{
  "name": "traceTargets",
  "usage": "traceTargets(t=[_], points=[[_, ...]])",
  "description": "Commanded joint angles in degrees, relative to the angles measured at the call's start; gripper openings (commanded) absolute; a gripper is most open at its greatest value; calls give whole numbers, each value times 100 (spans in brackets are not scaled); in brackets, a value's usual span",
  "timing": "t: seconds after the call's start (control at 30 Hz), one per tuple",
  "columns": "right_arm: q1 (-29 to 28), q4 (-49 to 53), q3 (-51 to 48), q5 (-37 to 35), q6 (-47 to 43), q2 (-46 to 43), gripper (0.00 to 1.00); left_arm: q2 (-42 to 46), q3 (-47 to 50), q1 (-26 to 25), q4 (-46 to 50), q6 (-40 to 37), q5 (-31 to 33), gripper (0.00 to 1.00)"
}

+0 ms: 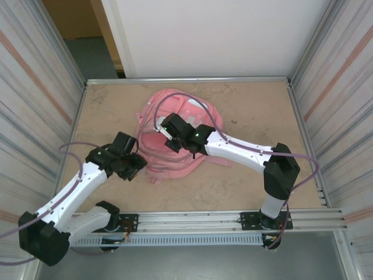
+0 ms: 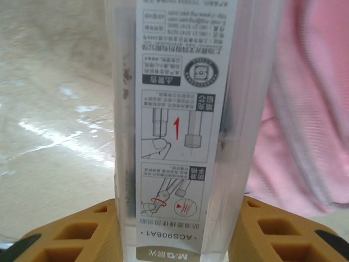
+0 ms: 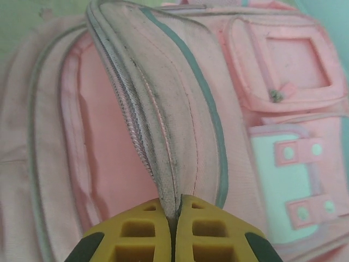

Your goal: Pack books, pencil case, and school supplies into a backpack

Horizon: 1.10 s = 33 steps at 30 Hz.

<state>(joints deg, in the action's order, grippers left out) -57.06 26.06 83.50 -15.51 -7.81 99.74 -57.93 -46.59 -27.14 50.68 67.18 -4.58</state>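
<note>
The pink backpack (image 1: 166, 158) lies flat in the middle of the table. My right gripper (image 1: 165, 127) is over it, shut on the raised edge of its zipped flap (image 3: 163, 109), which it pinches at its fingertips (image 3: 174, 224). Beside the flap the main compartment gapes, showing pink lining (image 3: 109, 142). My left gripper (image 1: 135, 166) hovers at the bag's left edge, shut on a whitish translucent bar-shaped box (image 2: 180, 125) with a printed label, which stands up between its fingers (image 2: 180, 234). Pink fabric (image 2: 311, 109) lies just right of the box. The book, pencil case, pen and the other supplies are out of view.
Bare tan tabletop (image 1: 256, 111) surrounds the bag, with corrugated walls on the left (image 1: 35, 116) and right (image 1: 338, 99). The bag's front pockets (image 3: 283, 60) and pale mint patch (image 3: 272, 180) face up to the right of the flap. Purple cables (image 1: 192, 102) loop over the bag.
</note>
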Motion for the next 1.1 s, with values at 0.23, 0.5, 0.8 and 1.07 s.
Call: traceTargets(t=[0.23, 0.5, 0.8, 1.07], points=[[186, -400, 301, 1903, 1917, -278, 0, -1007, -705, -187, -1065, 422, 162, 45], [125, -403, 394, 2412, 2438, -91, 0, -1548, -611, -326, -1872, 1007, -30, 45], [24, -307, 327, 2302, 2419, -8, 0, -1963, -1159, -295, -1788, 401, -202, 59], [19, -155, 238, 2110, 2265, 47, 0, -1450, -533, -158, -1843, 649, -545, 69]])
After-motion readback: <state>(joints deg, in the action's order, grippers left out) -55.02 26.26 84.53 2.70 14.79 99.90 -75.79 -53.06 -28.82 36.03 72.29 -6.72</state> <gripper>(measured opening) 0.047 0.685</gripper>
